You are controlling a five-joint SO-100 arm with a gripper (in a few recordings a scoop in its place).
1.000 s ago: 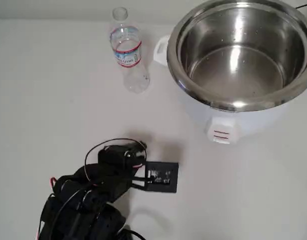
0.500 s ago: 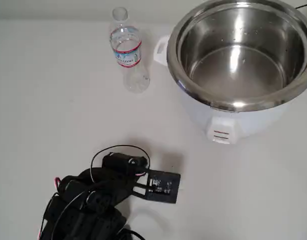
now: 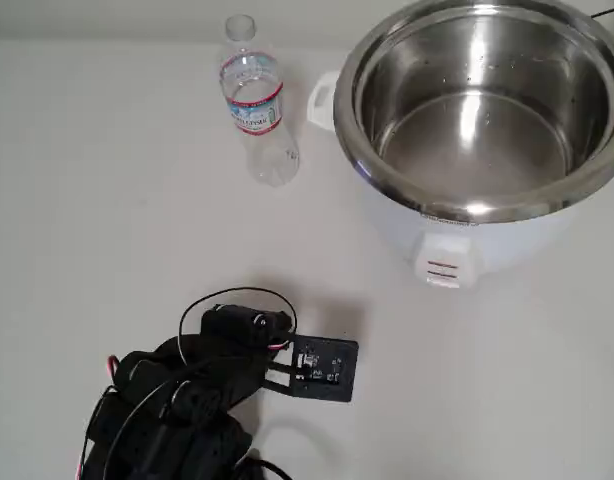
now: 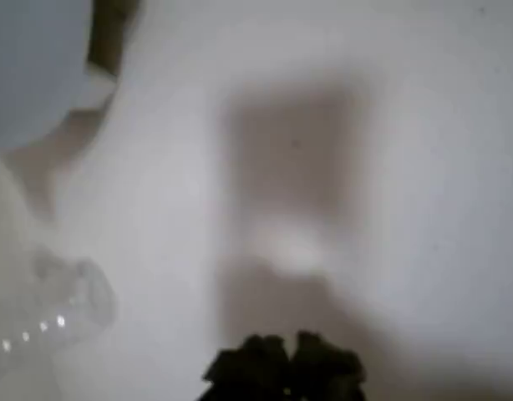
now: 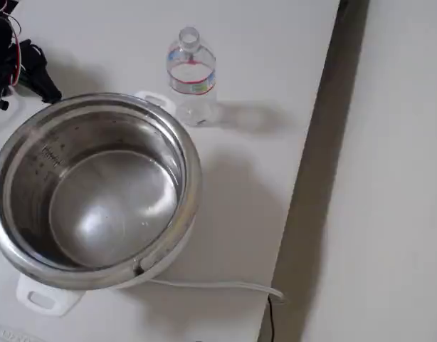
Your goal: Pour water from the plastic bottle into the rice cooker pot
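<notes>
Overhead view: plastic bottle (image 3: 255,95) upright on white desk (image 3: 107,200), capless, just left of rice cooker pot (image 3: 482,105), apart from the cooker's side handle (image 3: 320,97). Pot interior shiny, apparently dry. White cooker body (image 3: 457,250) below the rim, front switch facing the lower edge. Black arm (image 3: 177,410) folded at lower left, well apart from bottle; gripper (image 3: 322,365) hidden under a black plate, so jaws' width not readable here.

Wrist view: blurred. Dark jaw tips (image 4: 286,368) at bottom centre, seemingly close together, nothing between them; true gap cannot be told. Faint bottle outline at lower left, shadow on desk ahead.

Fixed view: bottle (image 5: 192,75) standing beyond pot (image 5: 97,192), near its rim; red-and-blue-edged label around the upper body. Water level not discernible. Power cord (image 5: 218,286) trailing off desk edge.

Handling judgement: bottle likely light, thin-walled, easily crushed and tipped; ribbed clear plastic probably slick. Best hold judged at mid-body, around or just below label, with gentle squeeze to avoid forcing water out of the open neck. Reach not yet begun.
</notes>
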